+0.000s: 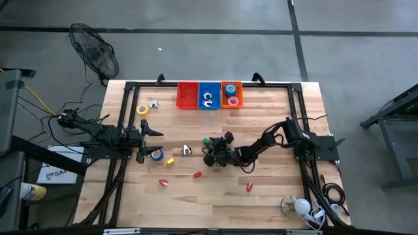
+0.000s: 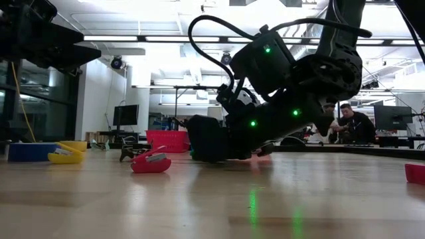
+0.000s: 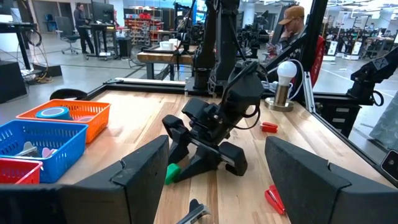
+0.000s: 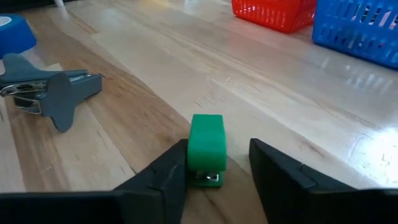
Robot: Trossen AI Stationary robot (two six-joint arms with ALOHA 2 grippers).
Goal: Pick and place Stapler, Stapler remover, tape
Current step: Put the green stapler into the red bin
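Right gripper [image 4: 214,171] is lowered to the table [image 1: 261,202] at centre frame in the high view. Its jaws stand spread on either side of the green stapler [image 4: 206,148], one finger against its side, the other just clear; no pinch is evident.

Left gripper [image 1: 153,132] waits at the left of the table, jaws spread wide and empty.

A grey stapler remover [image 4: 46,93] lies on the table left of the green stapler, near a blue tape roll [image 1: 157,155]. A yellow tape roll [image 1: 142,110] lies at upper left of the table.

Red basket [image 1: 187,94], blue basket [image 1: 209,95] and orange basket [image 1: 232,93] stand in a row at the top edge; the orange one holds tape rolls.
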